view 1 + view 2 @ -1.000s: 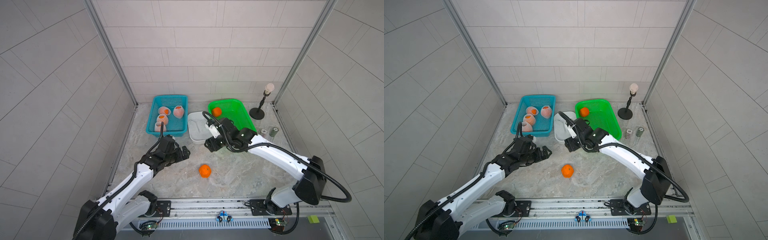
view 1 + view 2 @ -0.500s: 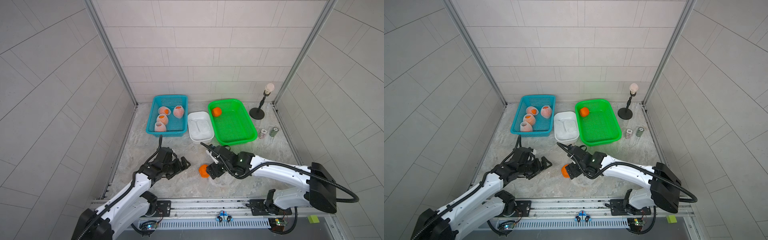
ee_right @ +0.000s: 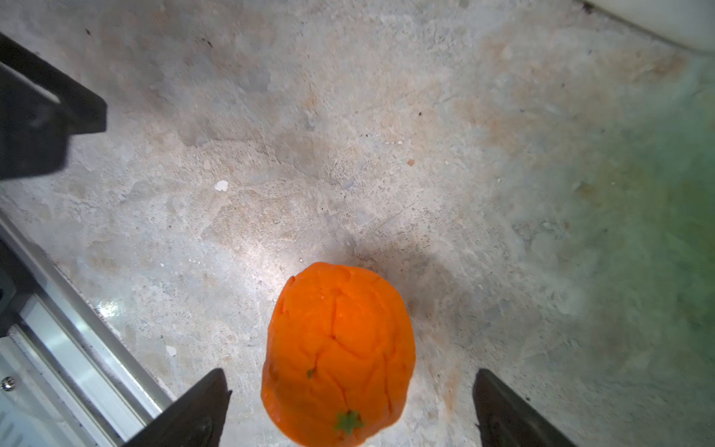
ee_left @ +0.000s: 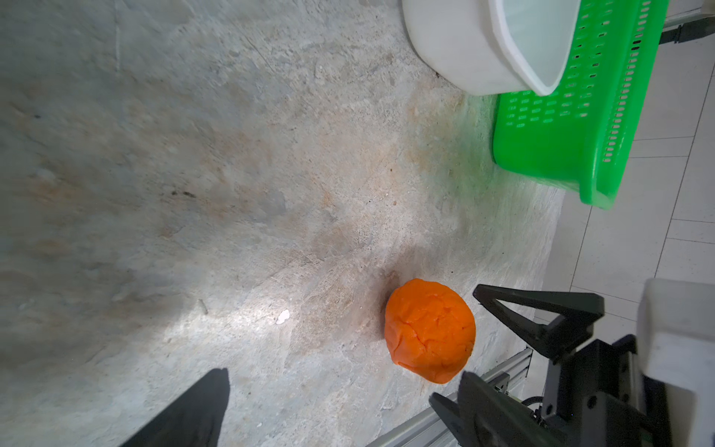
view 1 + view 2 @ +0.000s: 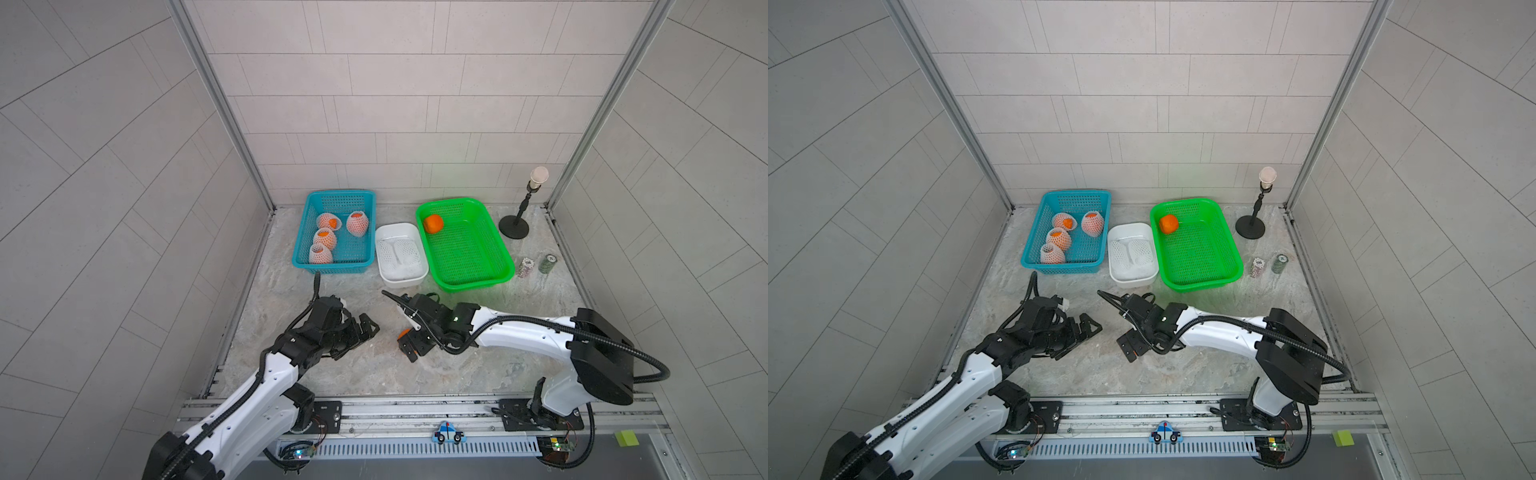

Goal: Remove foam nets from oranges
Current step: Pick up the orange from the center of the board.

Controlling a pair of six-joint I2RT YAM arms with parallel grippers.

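Step in hand: the bare orange point(image 3: 336, 348) lying on the desk point(image 4: 232, 154) is judged ready to be picked up and carried to the green basket point(image 5: 469, 257).
Right fingers point(image 3: 193, 414): spread wide and set on either side of the bare orange, with a gap visible on both sides. Nothing is held.
Left fingers point(image 4: 189, 414): spread wide and empty, held low over the desk near the bare orange but apart from it.
Foam nets point(image 5: 401, 253): two are seen lying in the white tub point(image 5: 401, 282), between the two baskets.
Netted oranges point(image 5: 324, 238): four are seen in the blue basket point(image 5: 300, 245), each wrapped in white mesh.
Finished orange point(image 5: 433, 223): one lies unwrapped in a far corner of the green basket.
Progress: two of six fruits are judged to be freed, and one of those two is not yet put away.
Grasp: the fruit should be centred between the right fingers and met at its widest part, since a round fruit is likely to roll if pushed from one side only.
Closing: only gentle pressure is called for, as the skin looks soft and creased.
Carry: the green basket's rim should be cleared, and the fruit released low so that it does not bounce out.
Left arm: it is best kept clear of the right arm's path.
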